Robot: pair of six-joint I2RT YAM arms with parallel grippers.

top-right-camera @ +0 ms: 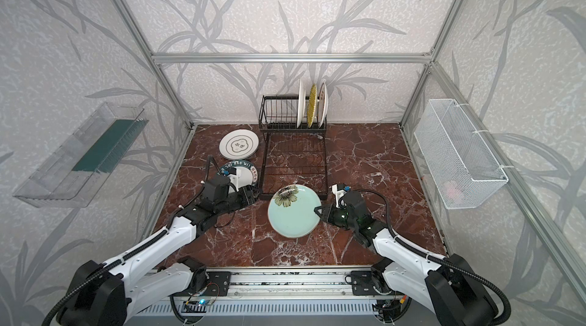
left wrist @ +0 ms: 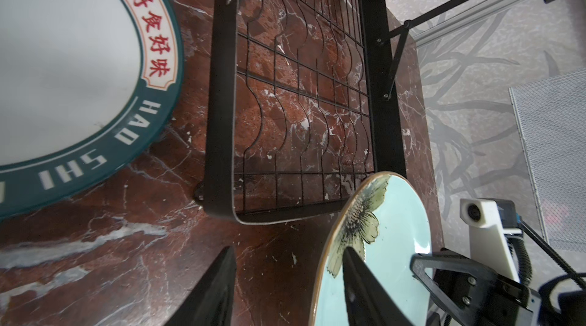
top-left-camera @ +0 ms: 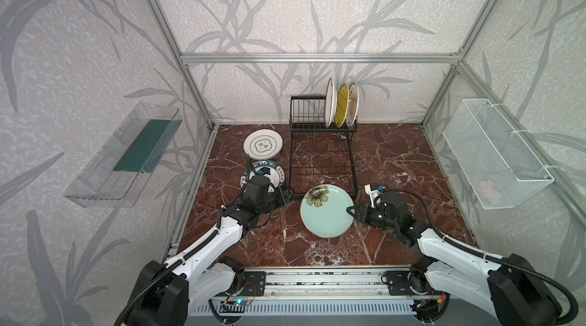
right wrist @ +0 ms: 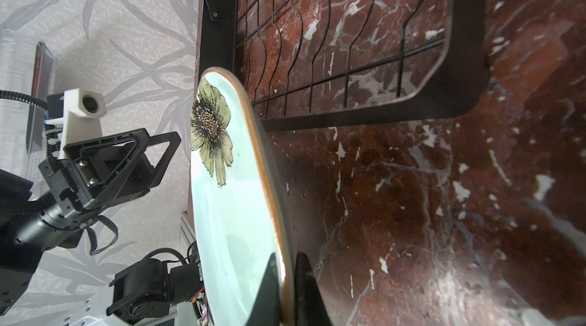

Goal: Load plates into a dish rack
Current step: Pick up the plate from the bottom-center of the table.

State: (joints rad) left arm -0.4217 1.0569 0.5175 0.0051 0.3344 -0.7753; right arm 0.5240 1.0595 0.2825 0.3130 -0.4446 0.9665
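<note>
The left gripper [left wrist: 289, 251], jaws open and empty, hovers just beside the mint plate [top-left-camera: 329, 213]. The right gripper [top-left-camera: 350, 210] pinches that plate's right rim, tilting it up at the dish rack's [top-left-camera: 289, 166] near edge, likely for upright slotting.

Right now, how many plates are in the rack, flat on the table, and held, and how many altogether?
Plates upright in the dish rack: 3 (left white plate, yellow plate, right white plate)
Plates flat on the table: 2 (emblem plate, lettered-rim plate)
Plates gripped by the right tool: 1 (mint flower plate)
Total: 6
</note>
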